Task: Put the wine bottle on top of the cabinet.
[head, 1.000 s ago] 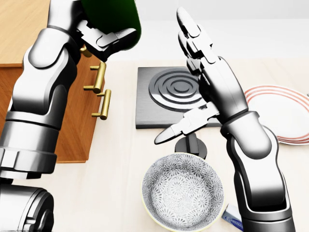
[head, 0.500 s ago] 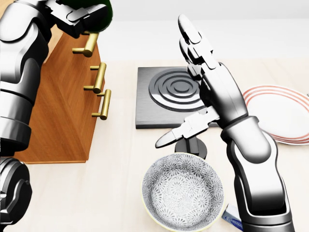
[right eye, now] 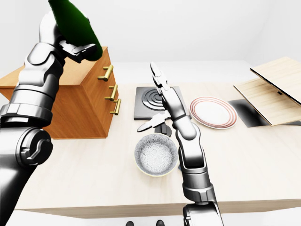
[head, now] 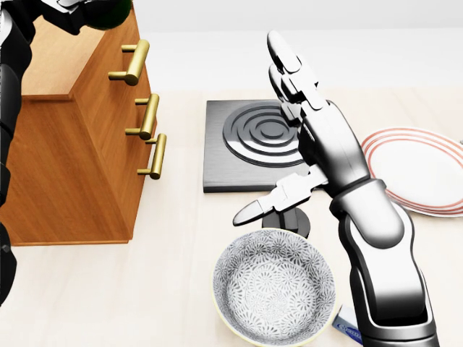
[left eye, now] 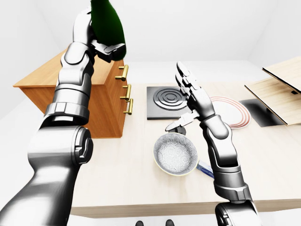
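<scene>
Wine bottle (left eye: pixel 107 22) raised leftward, nearly out of head view

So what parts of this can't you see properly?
- Wine bottle: its neck is cut off by the top edge of both eye views; the head view shows only a dark sliver.
- Left hand: its fingers wrap the bottle, so the far ones are hidden.
- Small black stand: the right hand covers its top.
- Blue item: the right forearm and the patterned bowl hide most of it.
</scene>
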You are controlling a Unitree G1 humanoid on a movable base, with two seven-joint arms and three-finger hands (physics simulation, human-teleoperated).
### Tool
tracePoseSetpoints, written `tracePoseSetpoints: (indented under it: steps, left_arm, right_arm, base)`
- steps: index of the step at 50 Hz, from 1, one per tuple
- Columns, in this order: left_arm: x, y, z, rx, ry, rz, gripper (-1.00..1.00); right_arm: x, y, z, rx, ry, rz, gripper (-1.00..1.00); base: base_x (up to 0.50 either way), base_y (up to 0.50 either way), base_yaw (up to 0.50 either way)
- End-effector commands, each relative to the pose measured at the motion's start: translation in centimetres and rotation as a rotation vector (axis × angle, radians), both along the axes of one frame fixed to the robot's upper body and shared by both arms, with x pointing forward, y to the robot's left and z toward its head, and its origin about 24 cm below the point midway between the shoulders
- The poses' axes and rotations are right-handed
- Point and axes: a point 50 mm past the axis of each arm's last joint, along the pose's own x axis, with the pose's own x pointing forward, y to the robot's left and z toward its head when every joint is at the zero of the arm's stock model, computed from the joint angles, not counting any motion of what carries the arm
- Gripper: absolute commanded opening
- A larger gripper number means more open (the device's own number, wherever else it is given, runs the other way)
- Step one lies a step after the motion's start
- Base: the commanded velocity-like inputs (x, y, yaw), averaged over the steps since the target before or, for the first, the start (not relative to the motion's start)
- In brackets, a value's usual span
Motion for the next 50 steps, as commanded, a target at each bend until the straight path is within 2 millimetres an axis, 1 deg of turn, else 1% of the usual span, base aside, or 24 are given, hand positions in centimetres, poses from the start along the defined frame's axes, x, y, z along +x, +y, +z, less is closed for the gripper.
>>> tracePoseSetpoints:
  steps: [1, 9, 13, 16, 20, 23, 31, 37, 41, 44, 50]
  left_arm:
    - [-0.3, 1.6, 1.0, -0.023, -0.018, 0.029, -1.00]
    - [-0.2, 2.6, 0.7, 0.024, 0.012, 0.064, -1.00]
    - [-0.1, 3.2, 0.2, 0.050, 0.038, 0.087, -1.00]
    - [0.0, 3.5, -0.6, 0.089, 0.070, 0.107, -1.00]
    - [0.2, 3.4, -1.2, 0.161, 0.104, 0.121, -1.00]
    - [0.2, 3.3, -1.1, 0.164, 0.106, 0.118, -1.00]
    - [0.4, 3.1, -1.9, 0.215, 0.158, 0.126, -1.00]
    - [0.6, 2.7, -2.0, 0.261, 0.206, 0.113, -1.00]
    - [0.6, 2.5, -1.7, 0.268, 0.227, 0.105, -1.00]
    - [0.6, 2.3, -1.9, 0.325, 0.251, 0.105, -1.00]
    - [0.6, 2.1, -1.5, 0.348, 0.267, 0.113, -1.00]
  right_arm:
    - [0.0, 0.0, -0.2, 0.001, 0.007, 0.001, 1.00]
    - [0.1, 0.1, -0.3, -0.002, 0.013, 0.003, 1.00]
    - [0.0, 0.0, -0.2, -0.001, 0.010, 0.003, 1.00]
    - [0.1, -0.1, -0.6, -0.002, 0.026, 0.000, 1.00]
    - [0.2, 0.0, -0.6, -0.002, 0.026, 0.000, 1.00]
    - [0.2, 0.0, -0.5, -0.002, 0.024, 0.001, 1.00]
    - [0.1, -0.1, -0.7, 0.000, 0.027, -0.002, 1.00]
    - [0.1, -0.1, -1.1, 0.002, 0.043, -0.004, 1.00]
    - [0.0, -0.2, -1.1, 0.004, 0.040, -0.004, 1.00]
    - [0.0, -0.2, -1.2, 0.004, 0.046, -0.006, 1.00]
    - [0.1, -0.2, -1.6, 0.008, 0.061, -0.007, 1.00]
  base:
    - [0.00, 0.00, 0.00]
    - [0.00, 0.00, 0.00]
    - [0.00, 0.00, 0.00]
    - [0.00, 0.00, 0.00]
    - [0.00, 0.00, 0.00]
    - [0.00, 0.00, 0.00]
    - [0.00, 0.00, 0.00]
    - [0.00, 0.00, 0.00]
    - [0.00, 0.00, 0.00]
    - [0.00, 0.00, 0.00]
    - [0.00, 0.00, 0.00]
